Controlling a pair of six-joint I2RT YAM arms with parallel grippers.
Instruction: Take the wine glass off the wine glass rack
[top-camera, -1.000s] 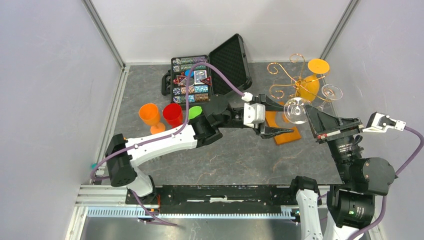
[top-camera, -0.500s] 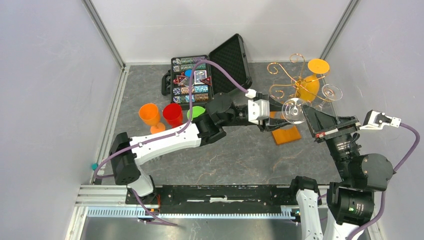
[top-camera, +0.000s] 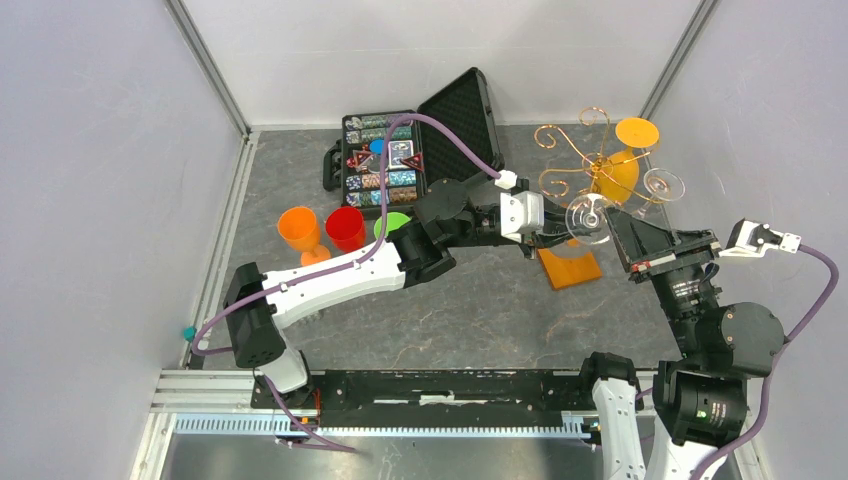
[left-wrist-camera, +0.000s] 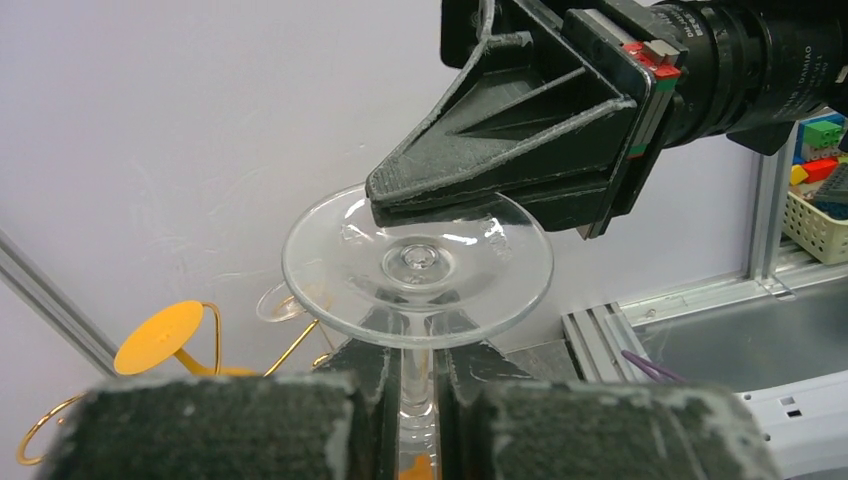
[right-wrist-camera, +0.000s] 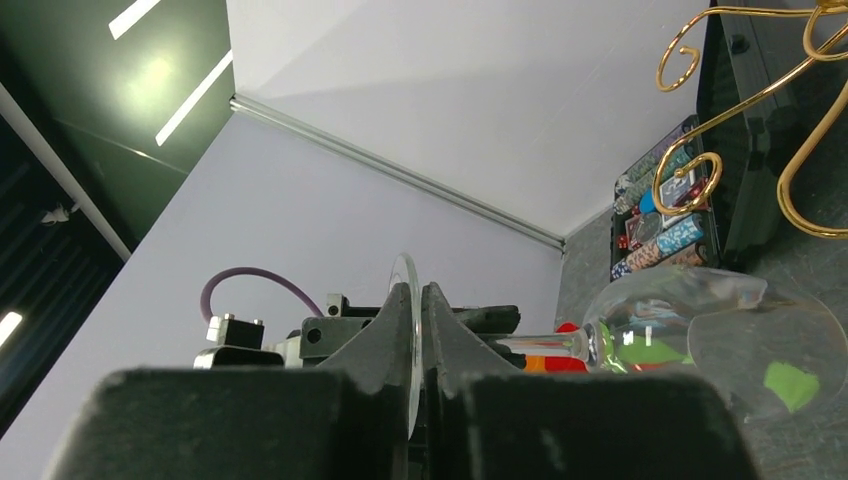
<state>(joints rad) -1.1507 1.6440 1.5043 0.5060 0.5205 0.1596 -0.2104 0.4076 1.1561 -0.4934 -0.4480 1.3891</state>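
Wine glass (left-wrist-camera: 418, 262) is clamped by left gripper (left-wrist-camera: 418, 368) at stem, right gripper (right-wrist-camera: 416, 312) at foot.

L arm (top-camera: 330, 275) & R arm (top-camera: 715, 330) extended tip-to-tip, both jaws clamped.

One legible marking. Left wrist view: white capital lettering runs round the black cylindrical joint housing (left-wrist-camera: 770, 70) of the right arm, directly behind the right pincer (left-wrist-camera: 400, 205), which grips the foot of the clear stemmed wine glass (left-wrist-camera: 417, 262). The word "DAMIAO" can be made out; the characters beside it are too small to read. Top view: the patterned tiles (top-camera: 385, 180) in the open black foam-lined case (top-camera: 462, 118) carry print too small to read. Right wrist view: nothing legible
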